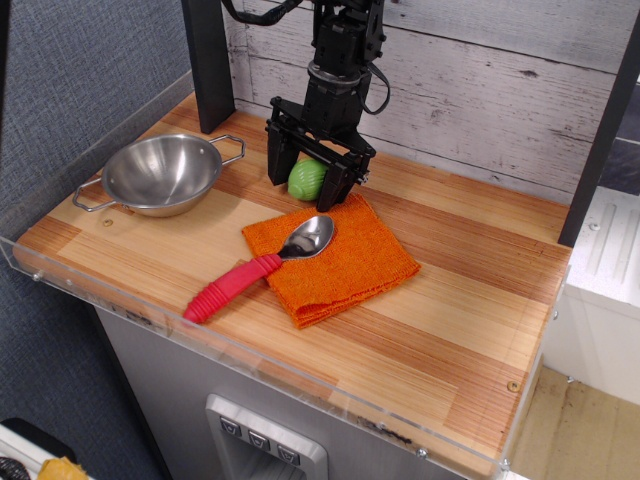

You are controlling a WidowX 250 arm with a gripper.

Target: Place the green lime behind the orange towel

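Note:
The green lime [307, 179] is a small glossy light-green toy. It sits low on the wooden table, just behind the back edge of the orange towel [345, 262]. My gripper [301, 190] points down around it, one black finger on each side. The jaws stand slightly apart from the lime, so the gripper looks open. The towel lies flat in the middle of the table, and a spoon's steel head rests on it.
A red-handled spoon [232, 285] lies across the towel's left corner. A steel bowl [160, 175] with handles stands at the left. A dark post [208, 60] and a white plank wall [480, 90] stand at the back. A clear acrylic rim [250, 355] edges the front.

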